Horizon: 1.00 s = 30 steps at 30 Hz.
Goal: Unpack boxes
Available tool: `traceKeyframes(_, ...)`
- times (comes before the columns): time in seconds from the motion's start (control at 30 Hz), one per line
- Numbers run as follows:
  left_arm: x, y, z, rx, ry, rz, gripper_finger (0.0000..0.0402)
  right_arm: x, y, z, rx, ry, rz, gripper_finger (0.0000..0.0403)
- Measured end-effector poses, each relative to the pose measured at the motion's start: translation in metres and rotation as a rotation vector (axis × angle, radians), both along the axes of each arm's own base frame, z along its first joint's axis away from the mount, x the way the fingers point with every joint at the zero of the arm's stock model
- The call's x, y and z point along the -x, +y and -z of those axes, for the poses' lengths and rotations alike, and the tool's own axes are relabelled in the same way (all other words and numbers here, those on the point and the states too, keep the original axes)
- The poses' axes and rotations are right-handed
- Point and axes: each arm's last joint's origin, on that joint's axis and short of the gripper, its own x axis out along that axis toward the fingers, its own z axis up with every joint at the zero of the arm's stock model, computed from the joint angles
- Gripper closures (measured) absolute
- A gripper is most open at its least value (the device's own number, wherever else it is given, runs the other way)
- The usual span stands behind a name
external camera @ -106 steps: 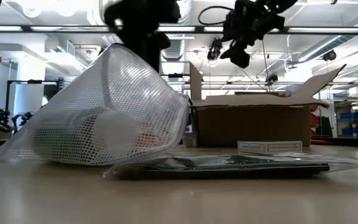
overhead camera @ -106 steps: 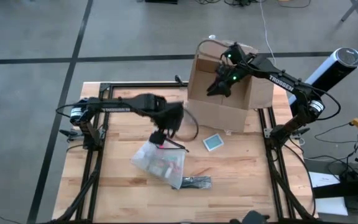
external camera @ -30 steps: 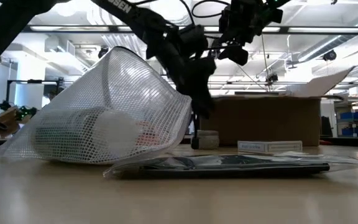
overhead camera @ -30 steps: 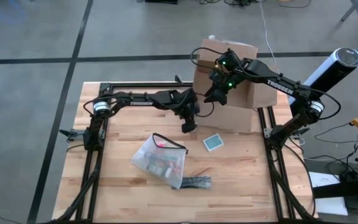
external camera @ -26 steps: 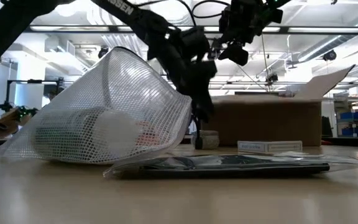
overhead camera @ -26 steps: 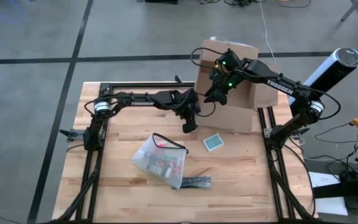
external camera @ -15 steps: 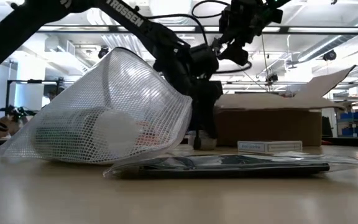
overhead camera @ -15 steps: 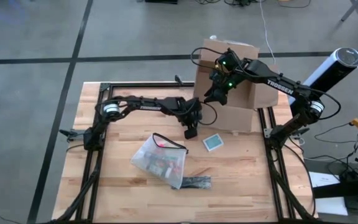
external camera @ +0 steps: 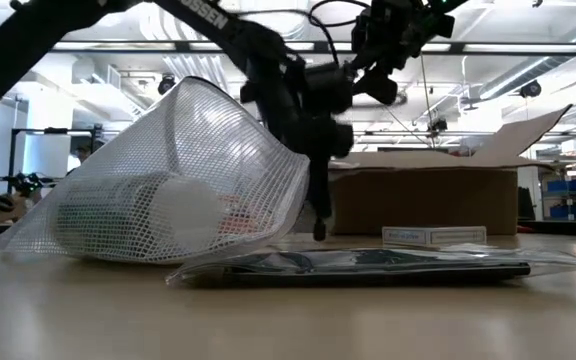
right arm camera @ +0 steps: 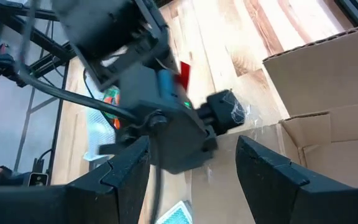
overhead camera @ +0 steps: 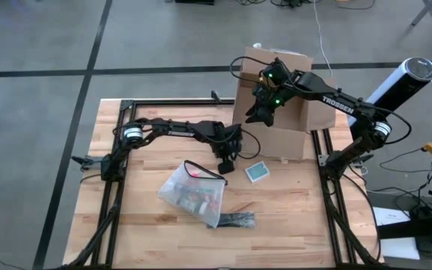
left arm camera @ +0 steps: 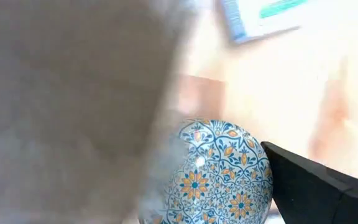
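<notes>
The brown cardboard box (overhead camera: 276,97) stands at the table's far right with its flaps open. My left gripper (overhead camera: 226,163) is in front of the box, low over the table, open at a small round item with a blue and orange pattern (left arm camera: 216,174). In the low view the left gripper (external camera: 320,225) shows beside the mesh pouch. My right gripper (overhead camera: 256,114) hangs open over the box's left wall, nothing between its fingers (right arm camera: 129,180). My left gripper is not gripping the round patterned item. One dark finger (left arm camera: 316,186) lies against the item's side (left arm camera: 257,180); the other side is blurred. The fingers slant steeply down from above. Whether the item rests on the table I cannot tell.
A small teal and white card box (overhead camera: 257,171) lies just right of the left gripper. A white mesh pouch (overhead camera: 193,193) with items inside and a dark thing in a clear bag (overhead camera: 235,219) lie toward the near edge. Bare wood is at the table's left.
My left gripper has moved down and to the right, nearer the box, tipping more steeply downward, and has come down to the round item. The right arm has kept still.
</notes>
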Motion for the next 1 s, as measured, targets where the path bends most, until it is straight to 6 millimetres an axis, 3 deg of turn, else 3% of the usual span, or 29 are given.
traceKeyframes(0.2,0.014,-0.004,-0.052,-0.027,0.018,0.107,0.0091,0.0,0.0,0.0,0.005,-0.002,-0.004,0.0194)
traceKeyframes(0.37,0.034,-0.008,-0.079,0.003,0.109,0.202,0.0091,0.0,0.0,0.0,0.011,-0.006,-0.007,0.0194)
traceKeyframes(0.5,0.049,-0.013,-0.077,0.093,0.233,0.26,0.0091,0.0,0.0,0.0,0.016,-0.009,-0.01,0.0194)
traceKeyframes(0.73,0.056,-0.033,-0.075,0.38,0.235,0.348,0.0091,0.0,0.0,0.0,0.02,-0.01,-0.013,0.0195)
traceKeyframes(1.0,0.06,-0.059,-0.072,0.421,0.287,0.426,0.0091,0.0,0.0,0.0,0.021,-0.01,-0.014,0.0195)
